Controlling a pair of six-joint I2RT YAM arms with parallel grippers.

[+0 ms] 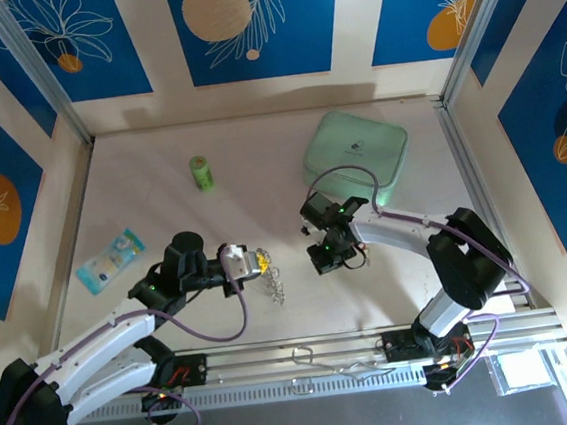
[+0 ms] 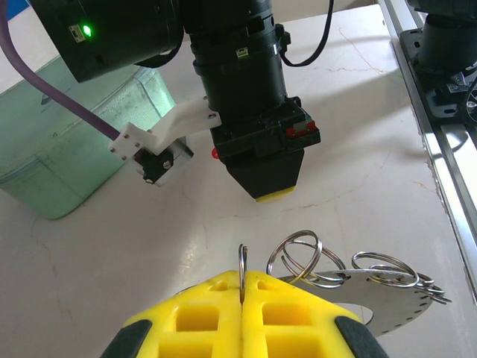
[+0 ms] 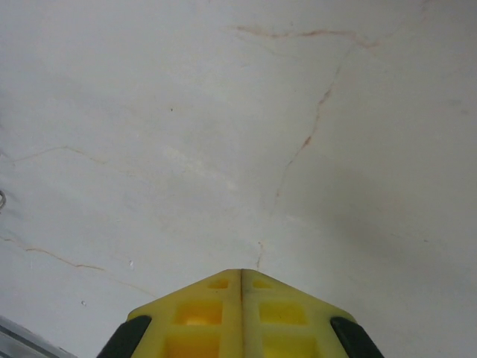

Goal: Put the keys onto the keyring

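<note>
My left gripper [image 1: 261,266] [image 2: 242,277] is shut on the keyring [image 1: 276,283]. One thin wire ring [image 2: 242,257] stands edge-on between the yellow fingertips. To its right a bunch of small silvery split rings [image 2: 313,262] hangs well above the table, beside a flat silvery piece [image 2: 376,302]. My right gripper [image 1: 330,259] [image 2: 273,195] [image 3: 241,273] hovers a short way beyond the bunch, pointing down at the bare tabletop. Its jaws are shut and nothing shows between them. The keys are out of view.
A mint-green pouch [image 1: 355,155] [image 2: 67,149] lies at the back right. A small green cylinder [image 1: 200,172] stands at the back. A blue-and-white packet [image 1: 110,258] lies at the left. The metal rail [image 1: 357,351] [image 2: 440,156] runs along the near edge.
</note>
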